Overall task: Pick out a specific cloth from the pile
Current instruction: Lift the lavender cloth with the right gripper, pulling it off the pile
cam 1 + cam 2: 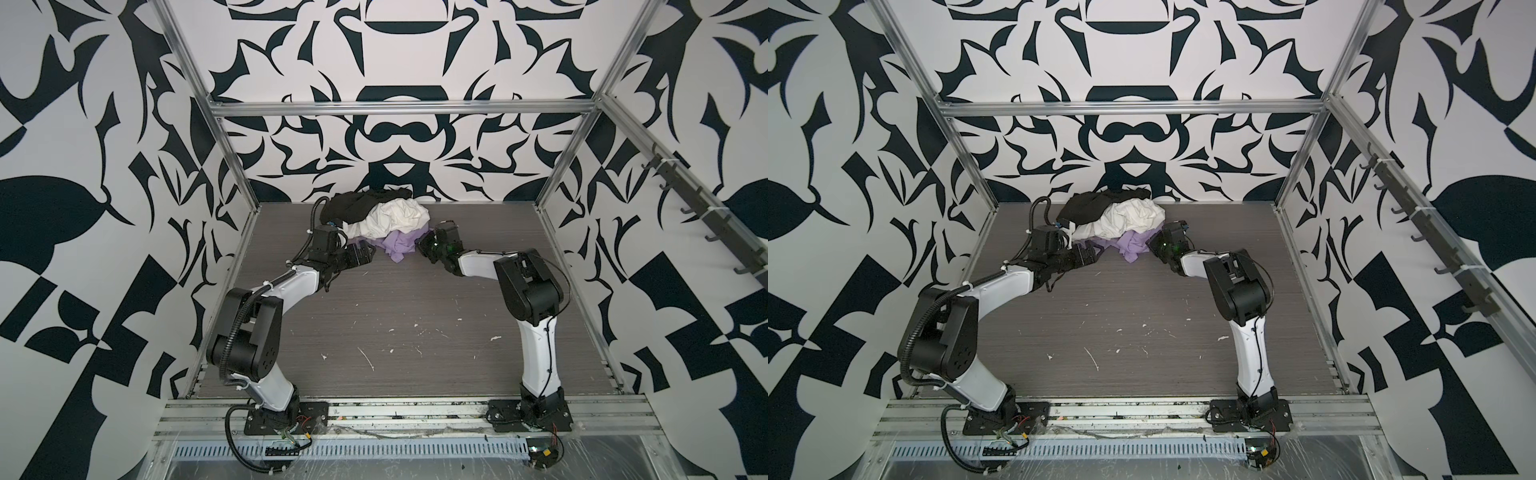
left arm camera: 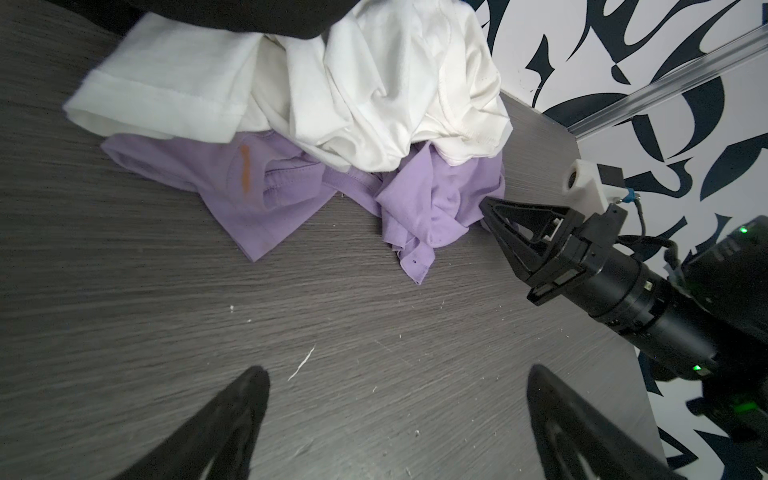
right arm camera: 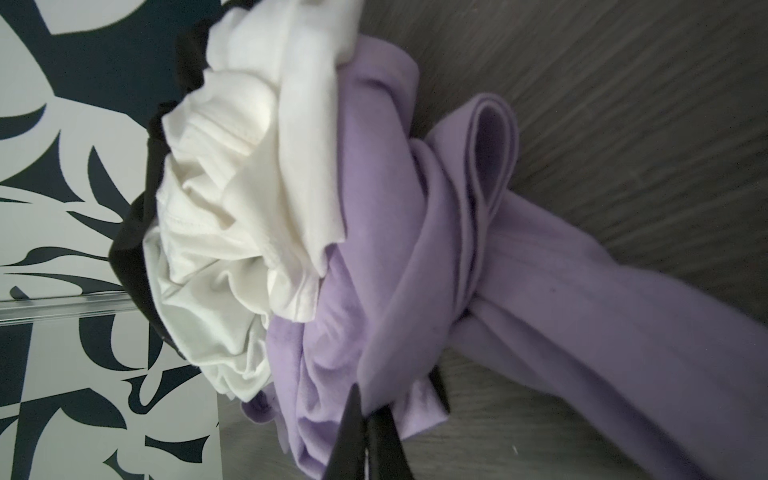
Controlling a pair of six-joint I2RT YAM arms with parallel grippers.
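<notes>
We count three garments in the pile (image 1: 384,218) at the back of the desk (image 1: 395,316): one black (image 1: 357,205), one white (image 1: 395,218), and one lavender, the cloth (image 1: 400,246). The cloth lies at the bottom front, partly under the white. We see two pincers. The left pincer (image 2: 397,374) stands wide over bare desk, just short of the cloth. The right pincer (image 3: 365,419) is closed tight, tips against the cloth's edge. We cannot tell whether it pinches a fold.
</notes>
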